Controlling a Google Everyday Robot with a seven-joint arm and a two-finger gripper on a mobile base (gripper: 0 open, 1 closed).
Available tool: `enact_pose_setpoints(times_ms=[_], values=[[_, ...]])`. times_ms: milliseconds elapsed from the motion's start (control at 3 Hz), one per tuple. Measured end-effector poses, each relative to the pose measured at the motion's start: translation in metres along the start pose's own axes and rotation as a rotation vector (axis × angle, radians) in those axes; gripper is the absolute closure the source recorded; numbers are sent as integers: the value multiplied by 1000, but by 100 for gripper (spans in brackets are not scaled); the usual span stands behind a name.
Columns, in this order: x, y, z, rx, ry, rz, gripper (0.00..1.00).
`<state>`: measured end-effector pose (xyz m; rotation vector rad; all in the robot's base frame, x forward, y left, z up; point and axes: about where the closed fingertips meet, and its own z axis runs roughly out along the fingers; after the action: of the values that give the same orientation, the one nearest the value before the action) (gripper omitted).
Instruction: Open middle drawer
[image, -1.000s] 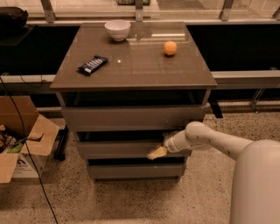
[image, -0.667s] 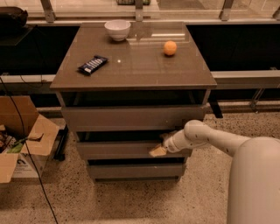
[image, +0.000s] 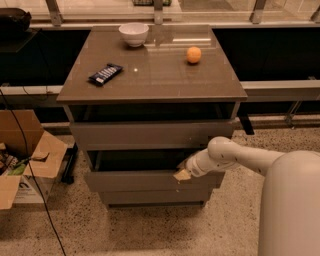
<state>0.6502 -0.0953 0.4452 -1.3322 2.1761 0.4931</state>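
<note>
The drawer has slid further open: the hand (image: 182, 175) stays at the middle drawer (image: 135, 181) front, lower centre; its grip I cannot tell. Best to pull straight outward, level.

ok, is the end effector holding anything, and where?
Cannot tell. The end effector sits at the top front edge of the middle drawer, toward its right end.

White arm (image: 250, 159) reaches out from robot's body (image: 292, 200) at lower right of view, running approx. horizontal toward centre. Rounded wrist joint (image: 222, 149) bends slightly downward. Gripper (image: 182, 175) sits at arm's tip, low & just right of centre, tan-coloured, pointing down-left.
</note>
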Motion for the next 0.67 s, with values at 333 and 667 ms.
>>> enact_pose_setpoints(times_ms=[333,667], values=[[0,0,0,0,0,0,0],[0,0,0,0,0,0,0]])
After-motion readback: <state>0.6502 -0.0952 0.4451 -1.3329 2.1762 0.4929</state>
